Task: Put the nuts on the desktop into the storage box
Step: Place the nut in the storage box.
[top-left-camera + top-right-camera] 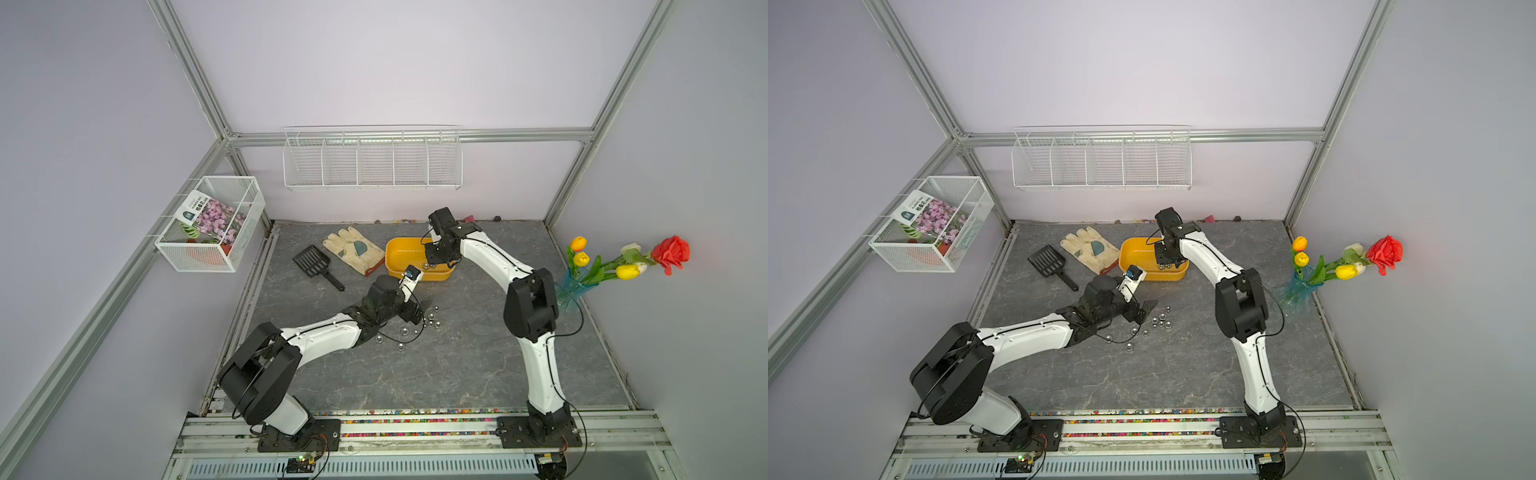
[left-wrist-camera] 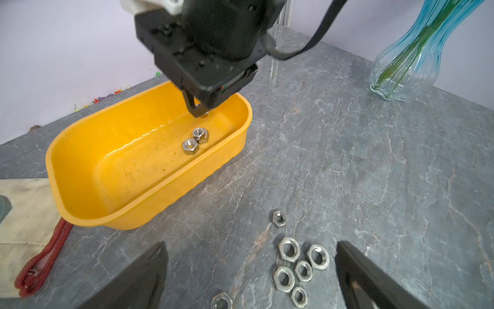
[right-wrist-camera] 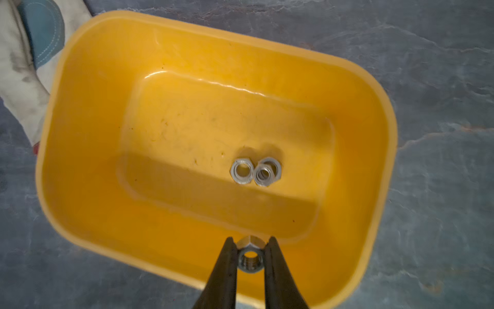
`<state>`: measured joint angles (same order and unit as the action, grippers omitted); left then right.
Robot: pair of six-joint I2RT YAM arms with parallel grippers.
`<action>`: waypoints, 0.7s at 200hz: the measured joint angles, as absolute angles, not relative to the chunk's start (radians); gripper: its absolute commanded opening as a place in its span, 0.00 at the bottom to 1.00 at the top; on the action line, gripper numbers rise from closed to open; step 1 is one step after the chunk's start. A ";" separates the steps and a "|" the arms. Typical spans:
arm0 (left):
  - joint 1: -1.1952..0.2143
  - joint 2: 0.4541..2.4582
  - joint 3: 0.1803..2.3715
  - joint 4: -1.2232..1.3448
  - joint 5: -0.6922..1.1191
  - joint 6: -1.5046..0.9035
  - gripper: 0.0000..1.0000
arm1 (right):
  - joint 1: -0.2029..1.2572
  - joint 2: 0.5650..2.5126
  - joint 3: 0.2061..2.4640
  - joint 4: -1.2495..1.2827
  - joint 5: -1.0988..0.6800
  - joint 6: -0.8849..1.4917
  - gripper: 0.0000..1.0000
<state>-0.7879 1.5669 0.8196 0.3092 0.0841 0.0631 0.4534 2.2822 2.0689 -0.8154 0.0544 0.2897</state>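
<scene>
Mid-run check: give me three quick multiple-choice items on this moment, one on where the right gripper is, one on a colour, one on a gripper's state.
1. The right gripper hangs over:
A. the glove
B. the storage box
C. the vase

2. The storage box is:
A. white
B. blue
C. yellow

3. The right gripper is:
A. open and empty
B. shut on a nut
C. shut on the scoop

Answers:
1 B: the right wrist view shows the storage box just beyond its fingertips.
2 C: it is yellow in every view.
3 B: its jaws pinch one nut from both sides.
</scene>
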 measured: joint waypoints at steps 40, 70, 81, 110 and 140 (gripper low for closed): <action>-0.755 1.612 0.823 0.358 0.110 0.078 1.00 | 0.444 2.438 2.207 -0.842 0.055 0.290 0.15; -0.728 1.631 0.823 0.377 0.131 0.084 1.00 | 0.438 2.468 2.224 -0.838 0.055 0.290 0.15; -0.725 1.634 0.823 0.385 0.136 0.085 1.00 | 0.438 2.468 2.229 -0.836 0.055 0.290 0.15; -0.725 1.641 0.823 0.392 0.149 0.085 1.00 | 0.438 2.473 2.229 -0.829 0.055 0.290 0.15; -0.725 1.642 0.823 0.392 0.158 0.085 1.00 | 0.437 2.483 2.239 -0.821 0.055 0.291 0.20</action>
<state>-0.7246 1.6421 0.8227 0.3923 0.1581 0.0849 0.4370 2.4828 2.2387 -0.8211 0.0547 0.2909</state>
